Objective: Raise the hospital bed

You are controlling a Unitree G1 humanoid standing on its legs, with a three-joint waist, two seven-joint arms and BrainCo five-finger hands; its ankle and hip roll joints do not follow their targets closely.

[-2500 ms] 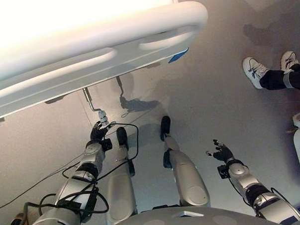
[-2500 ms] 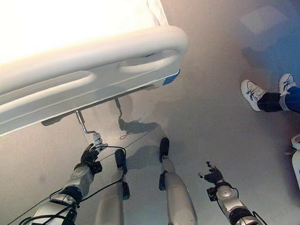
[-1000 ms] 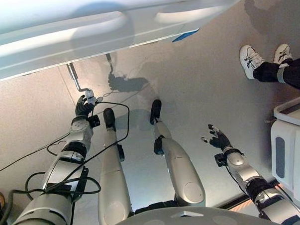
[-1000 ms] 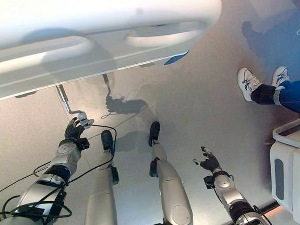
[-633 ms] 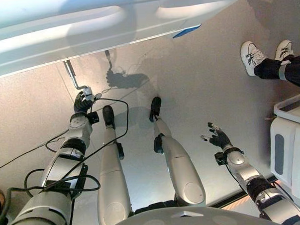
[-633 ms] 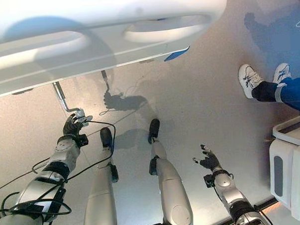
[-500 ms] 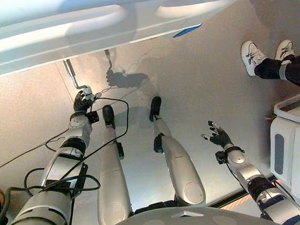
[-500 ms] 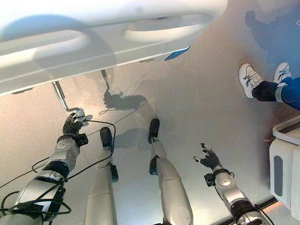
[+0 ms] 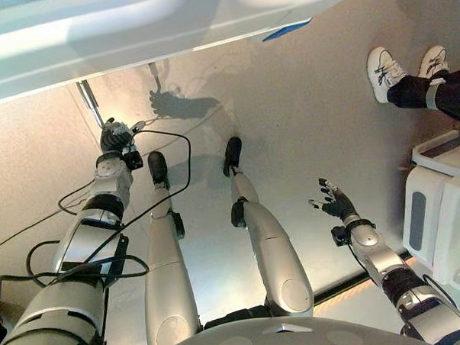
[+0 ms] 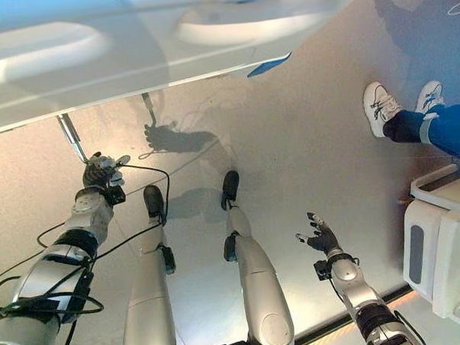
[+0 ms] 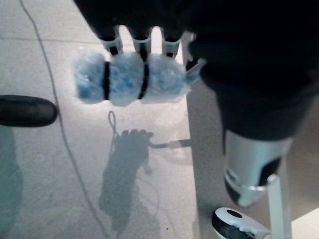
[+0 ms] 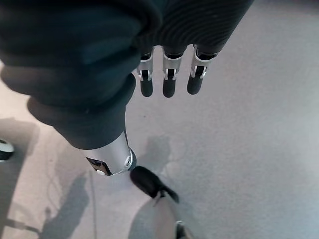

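The hospital bed's white footboard (image 9: 132,31) spans the far edge of the eye views. A thin metal crank rod (image 10: 69,136) slants down from under it to my left hand (image 9: 114,138). In the left wrist view the fingers (image 11: 141,45) are open beside the crank's pale padded handle (image 11: 132,82), with the thumb (image 11: 254,169) on the other side. The shadow of the crank (image 10: 148,107) and hand falls on the floor a little to the right. My right hand (image 9: 336,206) floats low on the right over bare floor, fingers (image 12: 168,82) straight and holding nothing.
A person's white shoes (image 9: 382,63) stand on the grey floor at the far right. A white boxy unit (image 9: 438,209) sits at the right edge, close to my right arm.
The whole picture has shifted, so the bed's edge now sits higher in the view. My left hand stays open at the crank handle. The right hand hangs open as before.
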